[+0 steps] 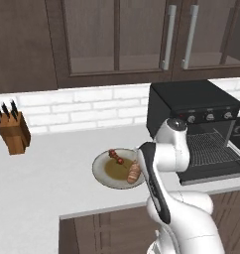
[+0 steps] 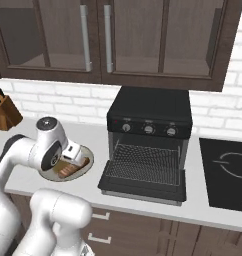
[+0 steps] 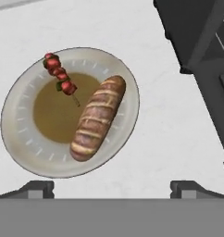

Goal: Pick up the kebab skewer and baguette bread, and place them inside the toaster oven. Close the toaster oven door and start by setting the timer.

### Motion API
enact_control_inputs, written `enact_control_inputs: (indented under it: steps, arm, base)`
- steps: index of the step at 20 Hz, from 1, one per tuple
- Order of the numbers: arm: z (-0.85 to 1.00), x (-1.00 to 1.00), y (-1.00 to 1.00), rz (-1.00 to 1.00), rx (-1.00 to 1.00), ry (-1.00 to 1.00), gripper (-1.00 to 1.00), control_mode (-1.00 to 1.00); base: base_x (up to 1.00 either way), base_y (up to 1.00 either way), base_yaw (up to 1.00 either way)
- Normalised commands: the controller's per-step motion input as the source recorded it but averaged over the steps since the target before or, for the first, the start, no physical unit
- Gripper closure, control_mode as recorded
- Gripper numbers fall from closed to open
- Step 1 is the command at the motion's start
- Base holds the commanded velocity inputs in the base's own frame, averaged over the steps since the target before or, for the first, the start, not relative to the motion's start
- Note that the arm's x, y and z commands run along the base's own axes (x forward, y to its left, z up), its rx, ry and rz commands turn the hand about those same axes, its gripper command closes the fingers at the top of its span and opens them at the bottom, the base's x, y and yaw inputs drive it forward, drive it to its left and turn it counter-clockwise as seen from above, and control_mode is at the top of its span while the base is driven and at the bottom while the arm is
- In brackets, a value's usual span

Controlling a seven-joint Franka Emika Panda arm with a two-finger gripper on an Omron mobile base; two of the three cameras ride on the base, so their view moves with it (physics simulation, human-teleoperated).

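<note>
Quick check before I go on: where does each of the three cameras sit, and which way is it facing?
Left base view: behind the arm's left, looking forward and down at the plate, knife block and toaster oven; white arm at lower right.
Right base view: behind its right, facing the open toaster oven door; arm at lower left.
Hand view: above the plate, looking down at the kebab skewer and baguette; fingertips at the bottom.
All three share the plate.

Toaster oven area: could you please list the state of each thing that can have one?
toaster oven door: dropped open
toaster oven: wire rack bare
kebab skewer: lying on plate
baguette bread: lying on plate, beside the skewer
plate: flat on the counter
pincer: open, above the plate, holding nothing
upper cabinet doors: shut
</note>
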Motion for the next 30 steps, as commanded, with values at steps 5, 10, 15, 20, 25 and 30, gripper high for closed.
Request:
enact_control_inputs:
  steps: [5, 10, 15, 20, 25, 30]
  arm:
    - [-0.13, 0.26, 0.46, -0.11, -0.03, 0.34, -1.0, -1.0]
    - [-0.52, 0.02, 0.0, -0.06, -0.01, 0.2, -1.0, -1.0]
    - [-0.35, 0.15, 0.0, -0.06, 0.0, 0.07, -1.0, -1.0]
    - [-0.22, 0.23, 0.04, -0.07, 0.0, 0.01, -1.0, -1.0]
    - [-0.32, 0.13, 0.01, -0.09, 0.0, 0.0, -1.0, -1.0]
    - [-0.23, 0.13, 0.02, -0.08, 0.0, 0.0, -1.0, -1.0]
  base:
    - [0.0, 0.0, 0.0]
    - [0.0, 0.0, 0.0]
    - [0.0, 0.0, 0.0]
    - [0.0, 0.0, 0.0]
    - [0.0, 0.0, 0.0]
    - [0.0, 0.0, 0.0]
